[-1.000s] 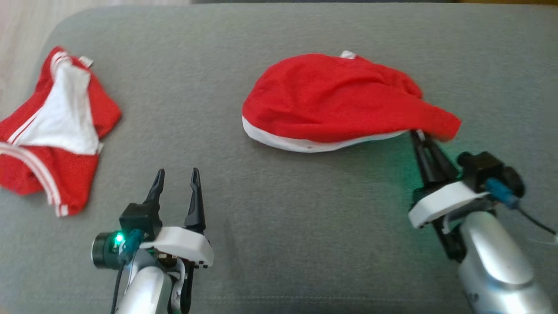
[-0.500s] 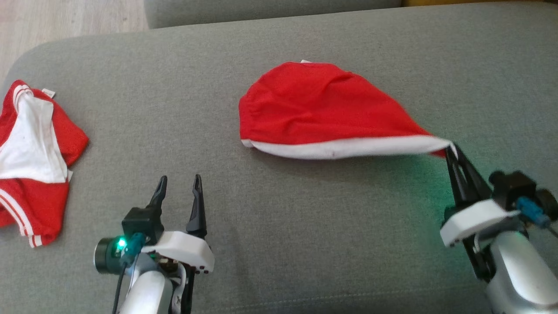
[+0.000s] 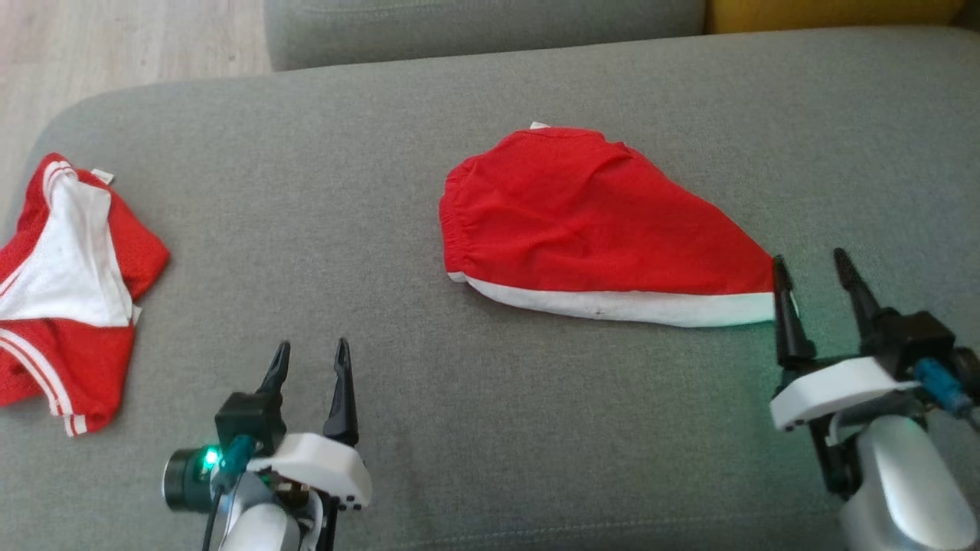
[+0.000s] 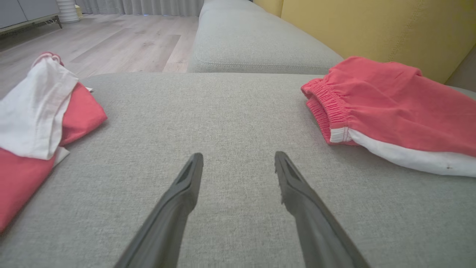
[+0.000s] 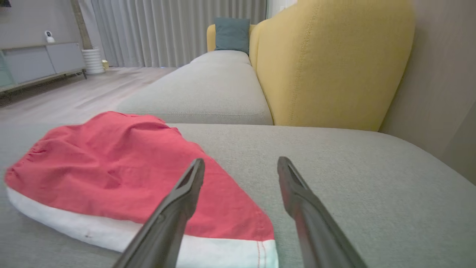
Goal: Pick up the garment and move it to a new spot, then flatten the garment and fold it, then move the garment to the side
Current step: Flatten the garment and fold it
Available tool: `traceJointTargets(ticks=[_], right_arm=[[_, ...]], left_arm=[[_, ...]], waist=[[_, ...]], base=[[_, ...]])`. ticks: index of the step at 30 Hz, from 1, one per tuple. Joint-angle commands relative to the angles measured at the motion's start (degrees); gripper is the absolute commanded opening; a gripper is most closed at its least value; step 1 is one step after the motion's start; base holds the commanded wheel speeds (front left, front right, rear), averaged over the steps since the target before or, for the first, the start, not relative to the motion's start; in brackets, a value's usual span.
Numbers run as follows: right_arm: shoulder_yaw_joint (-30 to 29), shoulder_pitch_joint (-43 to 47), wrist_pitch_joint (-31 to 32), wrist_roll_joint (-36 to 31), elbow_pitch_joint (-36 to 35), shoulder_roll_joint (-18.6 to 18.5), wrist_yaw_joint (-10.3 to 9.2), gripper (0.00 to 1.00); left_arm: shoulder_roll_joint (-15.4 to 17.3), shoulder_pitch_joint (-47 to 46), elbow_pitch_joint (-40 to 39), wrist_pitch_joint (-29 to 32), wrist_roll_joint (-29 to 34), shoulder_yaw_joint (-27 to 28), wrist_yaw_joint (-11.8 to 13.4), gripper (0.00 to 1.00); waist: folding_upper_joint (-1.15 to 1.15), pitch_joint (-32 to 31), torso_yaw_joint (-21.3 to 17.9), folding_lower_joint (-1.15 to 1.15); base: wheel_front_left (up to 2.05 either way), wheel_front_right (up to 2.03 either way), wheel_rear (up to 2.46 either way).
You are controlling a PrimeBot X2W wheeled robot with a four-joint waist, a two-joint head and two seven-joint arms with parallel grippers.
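A red garment (image 3: 597,222) with an elastic waistband and a white band along its near edge lies flat mid-cushion, also seen in the left wrist view (image 4: 390,96) and the right wrist view (image 5: 111,163). My right gripper (image 3: 809,258) stands open at its right corner, holding nothing, its left finger beside the corner; its fingers (image 5: 186,193) frame that corner. A red jersey (image 3: 69,283) with white striped trim and white inside lies bunched at the far left (image 4: 37,111). My left gripper (image 3: 310,348) is open over bare cushion, between the two pieces (image 4: 238,156).
Everything rests on a grey sofa cushion (image 3: 490,428). A second grey cushion (image 3: 475,30) adjoins at the back, with a yellow backrest (image 5: 327,63) to the right. Wooden floor (image 3: 115,38) lies past the cushion's rounded left corner.
My right gripper has opened and let go of the red garment's right corner, and the cloth has settled flat. The camera has shifted. The left gripper stays open.
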Motion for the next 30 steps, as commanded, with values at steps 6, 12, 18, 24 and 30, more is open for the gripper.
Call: traceJointTargets(ticks=[6,12,18,24,30], right_arm=[[1.99,1.55,-0.21,0.26,-3.48,2.57,-0.05,1.00],[1.67,3.00,-0.21,0.23,-3.73,4.00,-0.05,1.00],[1.04,3.52,-0.21,0.19,-3.93,4.44,-0.05,1.00],[1.48,3.60,-0.21,0.26,-3.59,4.59,-0.05,1.00],[2.79,2.54,-0.21,1.21,-3.58,4.63,-0.05,1.00]], left_arm=[[0.83,0.03,-2.76,-0.29,2.02,2.79,0.38,1.00],[0.83,0.74,-3.07,-0.29,2.63,3.25,1.04,1.00],[0.83,1.23,-3.11,-0.29,2.77,3.35,1.24,1.00],[0.83,1.08,-3.53,-0.29,1.98,2.50,0.40,1.00],[0.83,-1.13,-3.11,-0.29,-0.14,-0.11,-3.80,1.00]], waist=[[0.00,-1.25,1.09,0.00],[0.00,-1.59,2.16,0.00],[0.00,-1.86,2.55,0.00],[0.00,-1.69,2.17,0.00],[0.00,1.03,0.14,0.00]], base=[[0.00,0.00,0.00],[0.00,0.00,0.00],[0.00,0.00,0.00],[0.00,0.00,0.00],[0.00,0.00,0.00]])
